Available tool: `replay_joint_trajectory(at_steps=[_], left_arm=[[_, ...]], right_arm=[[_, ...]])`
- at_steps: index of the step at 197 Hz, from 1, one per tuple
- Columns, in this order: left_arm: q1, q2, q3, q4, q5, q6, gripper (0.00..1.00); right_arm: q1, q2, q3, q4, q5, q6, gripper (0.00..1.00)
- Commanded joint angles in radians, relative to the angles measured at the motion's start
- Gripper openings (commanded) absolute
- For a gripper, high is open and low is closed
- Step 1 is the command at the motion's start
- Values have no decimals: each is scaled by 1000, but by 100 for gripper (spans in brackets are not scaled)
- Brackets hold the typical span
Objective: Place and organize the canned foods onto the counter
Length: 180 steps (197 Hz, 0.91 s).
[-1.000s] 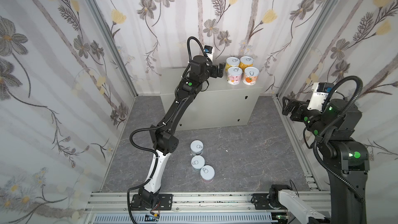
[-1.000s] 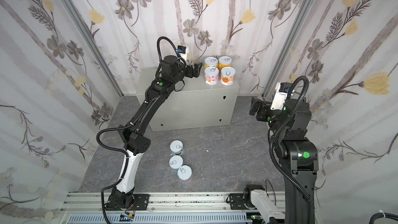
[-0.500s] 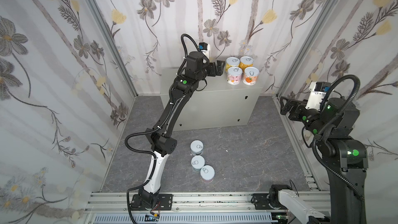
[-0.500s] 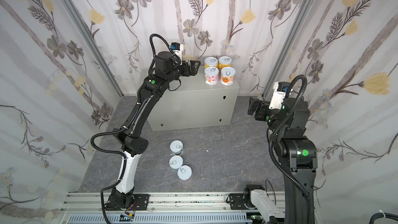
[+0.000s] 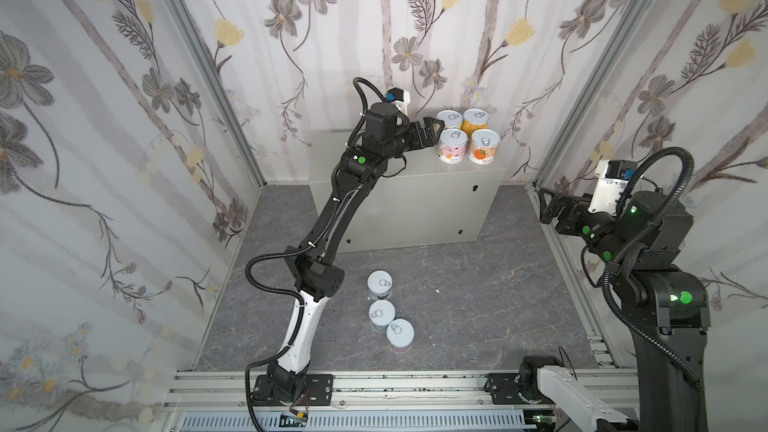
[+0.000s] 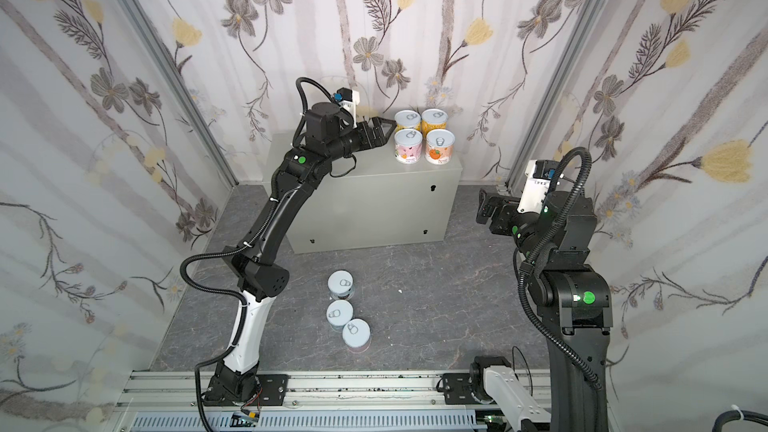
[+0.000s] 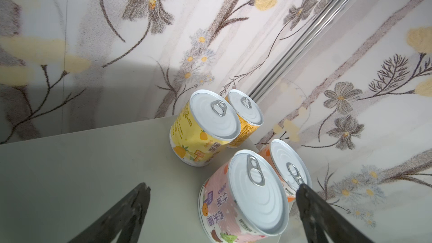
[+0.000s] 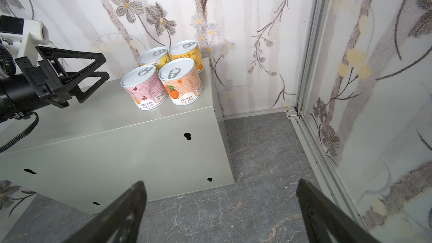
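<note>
Several canned foods stand in a tight block on the right back corner of the counter (image 5: 407, 201): a pink one (image 5: 453, 150), an orange one (image 5: 483, 150) and two yellow ones (image 5: 449, 120) behind them. Three more stand upright on the floor (image 5: 380, 283) (image 5: 382, 312) (image 5: 400, 333). My left gripper (image 5: 430, 130) hovers open over the counter, just left of the block. In the left wrist view the gripper (image 7: 223, 188) faces the pink can (image 7: 233, 209) and holds nothing. My right gripper (image 5: 546, 205) is open and empty, off the counter's right end.
The left half of the counter top (image 8: 70, 113) is bare. Flowered walls close in the back and both sides, with a metal post (image 8: 313, 66) at the right corner. Dark marbled floor (image 5: 478, 305) lies in front of the counter, and an aluminium rail (image 5: 374, 384) runs along the near edge.
The left arm's elbow and wrist swung a little left and came back. Its open gripper stays beside the cans on the counter. The right gripper drifted slightly left.
</note>
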Motion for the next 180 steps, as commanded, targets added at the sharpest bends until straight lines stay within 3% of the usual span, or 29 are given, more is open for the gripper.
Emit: replay_joint_trajectory(at_steps=[1, 108, 180], left_arm=[[4, 14, 8, 59, 53, -48, 100], [11, 61, 8, 122, 227, -115, 100], [11, 75, 11, 174, 275, -151, 100]], right_arm=[[1, 1, -2, 32, -11, 0, 100], [1, 2, -9, 34, -11, 0, 100], [4, 5, -16, 37, -15, 0, 100]])
